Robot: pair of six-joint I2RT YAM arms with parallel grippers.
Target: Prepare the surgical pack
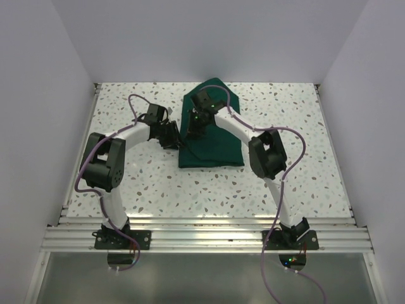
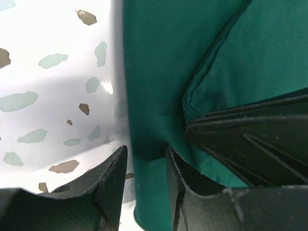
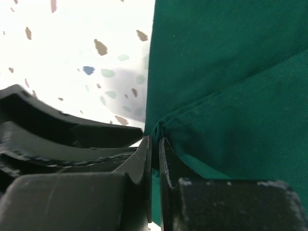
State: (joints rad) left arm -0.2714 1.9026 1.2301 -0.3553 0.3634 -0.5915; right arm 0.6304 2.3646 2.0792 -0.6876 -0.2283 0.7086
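Note:
The surgical pack (image 1: pixel 212 144) is a dark green cloth, folded into a rough rectangle at the table's middle back, with a pointed flap toward the far wall. My left gripper (image 1: pixel 176 140) is at its left edge. In the left wrist view its jaws (image 2: pixel 144 159) stand apart, straddling the cloth's edge (image 2: pixel 159 72). My right gripper (image 1: pixel 195 130) is just beside it on the cloth. In the right wrist view it (image 3: pixel 155 144) is shut on a folded corner of the cloth (image 3: pixel 226 72).
The speckled white table (image 1: pixel 285 114) is walled at the back and both sides. The two grippers are very close together; the right gripper's fingers (image 2: pixel 250 139) show in the left wrist view, and the left gripper (image 3: pixel 57 130) shows in the right wrist view.

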